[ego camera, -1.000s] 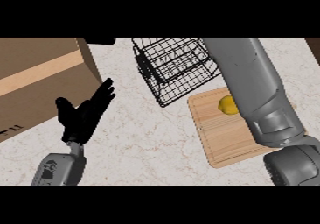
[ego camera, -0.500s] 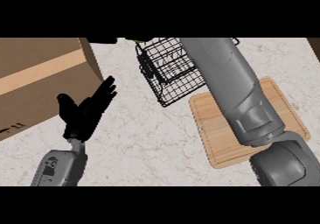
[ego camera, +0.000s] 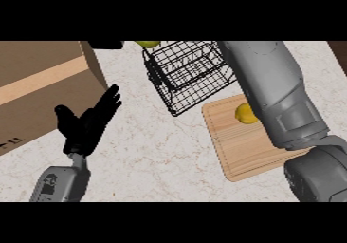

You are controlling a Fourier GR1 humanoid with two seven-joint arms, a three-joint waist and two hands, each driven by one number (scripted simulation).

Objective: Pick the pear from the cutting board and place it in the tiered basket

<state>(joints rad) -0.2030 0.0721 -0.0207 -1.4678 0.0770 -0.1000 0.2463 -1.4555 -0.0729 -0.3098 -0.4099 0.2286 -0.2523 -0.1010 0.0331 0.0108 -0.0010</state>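
Note:
A yellow fruit (ego camera: 242, 114) lies on the wooden cutting board (ego camera: 236, 147), its right side hidden by my right forearm (ego camera: 274, 95). That forearm runs from the lower right up past the black wire tiered basket (ego camera: 187, 76) and out of the top of the view, so the right hand does not show. A second yellow-green fruit (ego camera: 148, 43) peeks in at the top edge, just above the basket's left corner; I cannot tell what holds it. My left hand (ego camera: 85, 126) rests open at the left, fingers up, well away from both.
A large brown cardboard box (ego camera: 36, 90) fills the upper left corner. A small dark shape (ego camera: 106, 44) sits at the top edge beside it. Marble counter (ego camera: 155, 156) lies between the left hand and the board.
My right forearm has swung right, from alongside the basket to over the board's right side. The yellow-green fruit at the top edge is newly in view. The left hand has not moved.

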